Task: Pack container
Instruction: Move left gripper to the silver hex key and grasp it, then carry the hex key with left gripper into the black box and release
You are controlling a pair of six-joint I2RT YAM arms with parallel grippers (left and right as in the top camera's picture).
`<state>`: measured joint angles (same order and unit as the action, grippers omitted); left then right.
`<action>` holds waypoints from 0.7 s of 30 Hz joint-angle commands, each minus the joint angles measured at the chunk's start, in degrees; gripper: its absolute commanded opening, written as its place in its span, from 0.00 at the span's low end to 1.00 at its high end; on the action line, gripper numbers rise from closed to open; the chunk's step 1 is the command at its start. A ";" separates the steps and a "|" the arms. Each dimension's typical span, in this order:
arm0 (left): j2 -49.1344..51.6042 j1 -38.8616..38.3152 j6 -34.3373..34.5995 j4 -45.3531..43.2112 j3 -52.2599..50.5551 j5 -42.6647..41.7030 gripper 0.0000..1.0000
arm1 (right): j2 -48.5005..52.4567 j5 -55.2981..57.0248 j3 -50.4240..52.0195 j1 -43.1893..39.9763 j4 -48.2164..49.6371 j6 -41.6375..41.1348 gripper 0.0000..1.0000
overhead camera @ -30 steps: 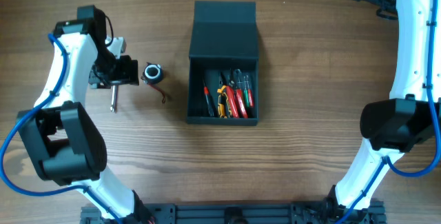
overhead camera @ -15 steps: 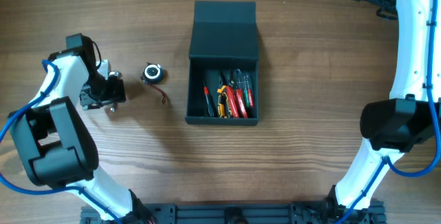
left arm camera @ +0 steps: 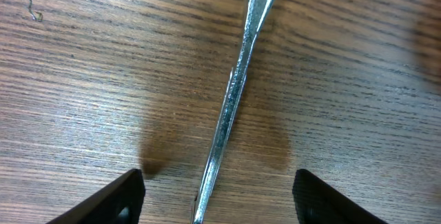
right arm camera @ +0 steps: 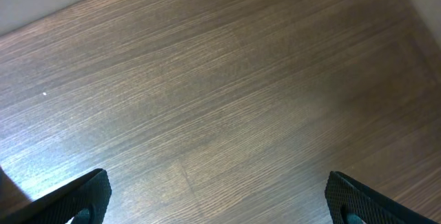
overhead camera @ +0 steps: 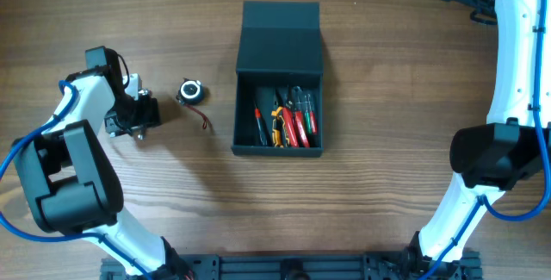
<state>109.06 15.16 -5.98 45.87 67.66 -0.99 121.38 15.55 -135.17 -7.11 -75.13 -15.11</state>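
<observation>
The dark teal container (overhead camera: pixel 278 65) stands open at the table's middle, its flap lid folded back to the far side. Several red, yellow and green handled hand tools (overhead camera: pixel 287 118) lie inside. My left gripper (overhead camera: pixel 135 118) is well left of the container, low over a thin shiny metal tool shaft (left arm camera: pixel 238 86). In the left wrist view the jaws (left arm camera: pixel 217 198) are open, one on each side of the shaft and not touching it. My right gripper (right arm camera: pixel 220 196) is open and empty over bare wood at the far right.
A small round black and silver object (overhead camera: pixel 191 91) lies between my left gripper and the container, with a short red wire (overhead camera: pixel 203 123) near it. The right arm (overhead camera: pixel 516 73) stands along the right edge.
My left gripper has moved left and towards the front, away from the round object, and now sits over the metal tool, hiding most of it from overhead. The right arm has not moved.
</observation>
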 commanded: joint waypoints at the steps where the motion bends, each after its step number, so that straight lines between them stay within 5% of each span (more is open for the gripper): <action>1: 4.09 0.07 0.20 -0.07 -0.59 -1.09 0.70 | -1.22 1.14 -0.94 0.13 0.13 0.09 1.00; 7: 6.36 0.02 0.22 -0.28 -0.59 -1.09 0.68 | -1.22 1.11 -0.94 0.13 0.13 0.09 1.00; 11: 6.36 0.02 0.22 0.00 -0.59 -1.07 0.41 | -1.22 1.11 -0.94 0.13 0.13 0.09 1.00; 15: 6.36 0.02 0.22 0.22 -0.59 -1.09 0.30 | -1.22 1.14 -0.94 0.13 0.13 0.07 1.00; 18: 6.36 0.02 0.24 0.46 -0.59 -1.09 0.04 | -1.22 1.14 -0.94 0.13 0.13 0.09 1.00; 21: 6.34 0.02 0.24 1.05 -0.57 -1.09 0.04 | -1.22 1.14 -0.94 0.13 0.13 0.09 1.00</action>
<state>111.13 15.22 -5.48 46.30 68.86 -0.80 121.38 15.55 -135.17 -7.11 -75.11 -15.09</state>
